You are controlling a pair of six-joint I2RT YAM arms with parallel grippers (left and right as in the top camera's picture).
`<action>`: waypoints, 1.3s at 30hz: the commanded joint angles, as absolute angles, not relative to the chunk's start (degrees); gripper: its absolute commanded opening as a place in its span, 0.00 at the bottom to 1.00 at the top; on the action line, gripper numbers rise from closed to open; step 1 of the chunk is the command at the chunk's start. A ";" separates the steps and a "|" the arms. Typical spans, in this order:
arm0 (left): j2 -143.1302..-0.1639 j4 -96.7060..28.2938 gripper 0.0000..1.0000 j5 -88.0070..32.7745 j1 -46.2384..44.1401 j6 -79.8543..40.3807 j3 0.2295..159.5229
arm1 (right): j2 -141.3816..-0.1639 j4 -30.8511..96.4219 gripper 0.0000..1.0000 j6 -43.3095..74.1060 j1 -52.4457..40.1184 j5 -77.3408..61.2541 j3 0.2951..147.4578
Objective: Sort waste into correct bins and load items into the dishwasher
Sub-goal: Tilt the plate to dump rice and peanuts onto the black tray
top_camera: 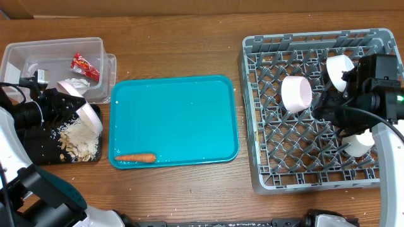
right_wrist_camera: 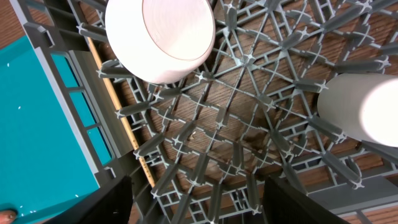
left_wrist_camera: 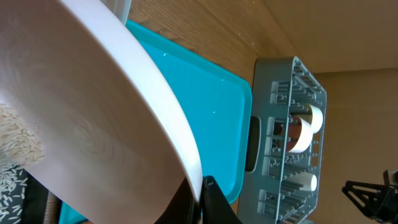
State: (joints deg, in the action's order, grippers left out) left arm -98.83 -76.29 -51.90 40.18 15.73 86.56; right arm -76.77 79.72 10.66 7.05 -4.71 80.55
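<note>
My left gripper (top_camera: pixel 74 106) is shut on the rim of the round white plate (top_camera: pixel 90 117), holding it tilted over the black tray (top_camera: pixel 31 151). Rice and beige scraps (top_camera: pixel 79 142) lie in that tray, and some rice (left_wrist_camera: pixel 13 140) clings to the plate (left_wrist_camera: pixel 93 112). The clear tub (top_camera: pixel 38 53) holds the red wrapper (top_camera: pixel 84 66) and the paper wad (top_camera: pixel 77 83). The carrot (top_camera: pixel 137 157) lies on the teal tray (top_camera: pixel 177 120). My right gripper (right_wrist_camera: pixel 199 205) hangs open over the dish rack (top_camera: pixel 265 170), which holds two bowls (top_camera: pixel 297 93) (top_camera: pixel 339 69), the cup (top_camera: pixel 360 144) and chopsticks (right_wrist_camera: pixel 121 112).
The teal tray sits between the black tray and the dish rack. The rack's upright pegs (right_wrist_camera: pixel 249 62) rise just under my right gripper. Bare wooden table (top_camera: pixel 189 38) runs along the back behind the teal tray.
</note>
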 commanded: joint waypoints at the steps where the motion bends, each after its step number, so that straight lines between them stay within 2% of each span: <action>1: -99.37 -76.29 0.04 -53.84 40.62 18.04 87.79 | -76.64 79.64 0.70 10.41 7.16 -5.19 80.60; 11: -99.37 -76.99 0.04 -53.47 41.25 18.04 87.81 | -76.64 79.66 0.69 10.41 7.16 -5.19 80.60; 21: -99.44 -78.46 0.04 -57.91 46.54 17.28 87.79 | -76.64 79.64 0.70 10.44 7.16 -5.21 80.58; 22: -99.42 -78.83 0.04 -59.00 46.52 20.93 87.79 | -76.64 79.66 0.70 10.44 7.16 -5.21 80.58; 29: -99.66 -76.95 0.04 -55.72 45.32 17.96 87.79 | -76.64 79.66 0.69 10.41 7.16 -5.21 80.60; 34: -99.61 -80.09 0.04 -55.53 44.49 17.87 87.79 | -76.64 79.59 0.70 10.41 7.16 -5.21 80.58; 39: -99.07 -82.54 0.04 -55.11 38.39 18.92 87.81 | -76.64 79.61 0.70 10.44 7.16 -5.21 80.58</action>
State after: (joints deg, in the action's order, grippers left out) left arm -99.15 -81.67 -55.05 42.98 17.98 86.61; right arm -76.77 79.77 10.63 7.05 -4.69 80.55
